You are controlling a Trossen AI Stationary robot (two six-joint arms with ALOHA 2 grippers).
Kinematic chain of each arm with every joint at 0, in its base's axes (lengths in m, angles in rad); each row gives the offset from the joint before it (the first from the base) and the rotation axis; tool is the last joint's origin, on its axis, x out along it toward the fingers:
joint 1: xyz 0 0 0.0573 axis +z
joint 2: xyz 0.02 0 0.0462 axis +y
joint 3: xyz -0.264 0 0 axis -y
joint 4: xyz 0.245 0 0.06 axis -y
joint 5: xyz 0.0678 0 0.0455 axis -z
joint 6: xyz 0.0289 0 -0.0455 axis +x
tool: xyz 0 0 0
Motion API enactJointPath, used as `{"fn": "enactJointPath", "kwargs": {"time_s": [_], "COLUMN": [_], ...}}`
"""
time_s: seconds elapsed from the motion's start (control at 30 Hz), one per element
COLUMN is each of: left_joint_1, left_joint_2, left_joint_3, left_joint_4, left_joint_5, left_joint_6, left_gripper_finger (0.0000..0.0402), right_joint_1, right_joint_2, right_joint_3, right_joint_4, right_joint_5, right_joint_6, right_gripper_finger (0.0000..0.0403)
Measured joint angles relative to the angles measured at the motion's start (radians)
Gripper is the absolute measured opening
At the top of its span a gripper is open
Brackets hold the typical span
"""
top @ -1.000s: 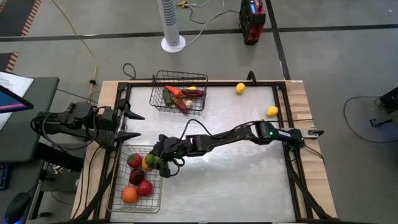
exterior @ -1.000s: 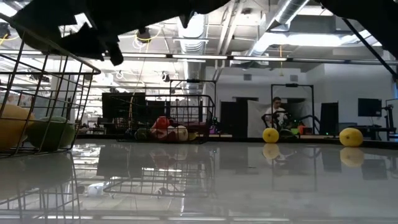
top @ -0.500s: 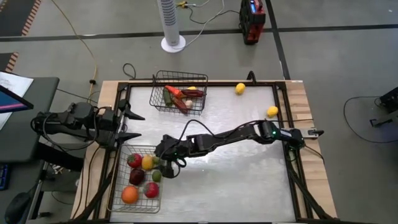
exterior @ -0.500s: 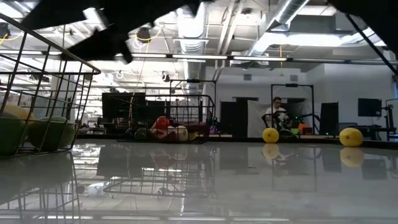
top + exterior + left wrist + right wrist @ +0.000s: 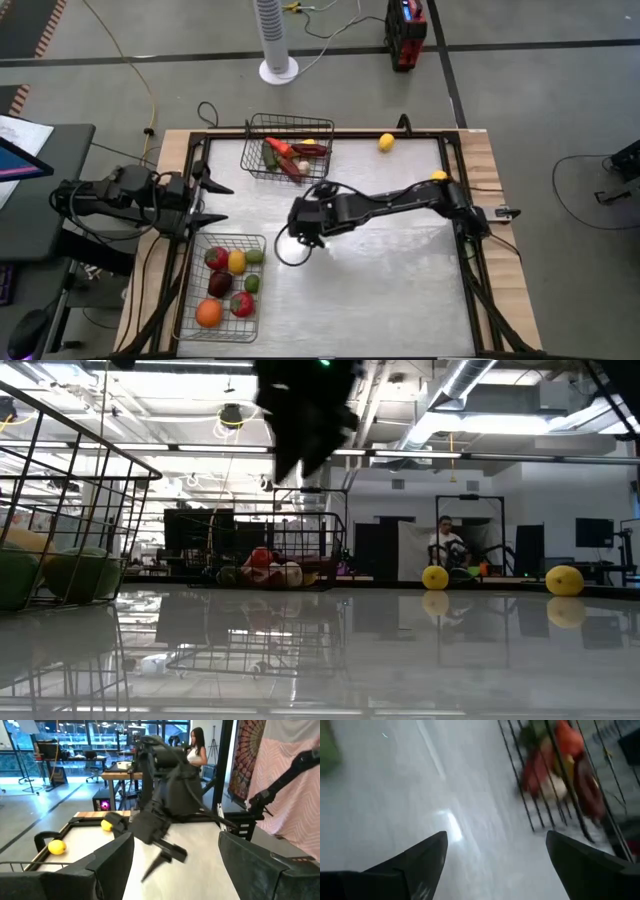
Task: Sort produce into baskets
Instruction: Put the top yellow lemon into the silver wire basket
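Note:
My right gripper [image 5: 298, 232] hangs open and empty above the middle of the table; it also shows in the low view [image 5: 305, 410] and in its wrist view [image 5: 495, 855]. My left gripper [image 5: 212, 201] waits open and empty at the table's left edge, between the two baskets. The near-left basket [image 5: 190, 300] holds several fruits: a tomato [image 5: 216, 258], a lemon [image 5: 237, 262], a lime [image 5: 252, 283] and an orange [image 5: 208, 313]. The far basket [image 5: 250, 150] holds red and orange vegetables [image 5: 285, 155]. Two lemons [image 5: 386, 141] [image 5: 438, 177] rest on the table at the far right.
The right arm [image 5: 400, 205] stretches across the table from the right edge and partly covers the nearer lemon. A dark frame [image 5: 455, 200] runs around the table. The white tabletop [image 5: 380, 290] is bare near and right of my right gripper.
My right gripper has left the near-left basket and moved toward the table's right and far edges, to the middle of the table. The lime that was at its fingers over the basket now lies inside the basket.

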State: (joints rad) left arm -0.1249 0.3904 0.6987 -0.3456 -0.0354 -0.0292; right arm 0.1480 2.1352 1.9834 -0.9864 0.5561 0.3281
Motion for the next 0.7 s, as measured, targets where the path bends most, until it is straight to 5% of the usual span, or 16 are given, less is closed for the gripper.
{"fn": "enactJointPath", "kwargs": {"time_s": [0.2, 0.4, 0.7], "left_joint_1": [0.000, 0.000, 0.000], "left_joint_2": [0.000, 0.000, 0.003], "left_joint_3": [0.000, 0.000, 0.000], "left_joint_4": [-0.006, -0.001, 0.001], "left_joint_5": [0.001, -0.031, -0.055], "left_joint_6": [0.000, 0.009, 0.008], "left_gripper_finger": [0.0279, 0.0279, 0.0279], "right_joint_1": [-0.053, -0.222, -0.529], "right_joint_2": [-0.153, -0.342, -0.419], "right_joint_3": [-0.271, -0.578, -0.829], "right_joint_4": [-0.082, -0.071, 0.222], "right_joint_5": [0.016, 0.020, 0.021], "right_joint_6": [0.133, 0.371, 0.433], "right_gripper_finger": [0.0360, 0.0348, 0.0341]}}
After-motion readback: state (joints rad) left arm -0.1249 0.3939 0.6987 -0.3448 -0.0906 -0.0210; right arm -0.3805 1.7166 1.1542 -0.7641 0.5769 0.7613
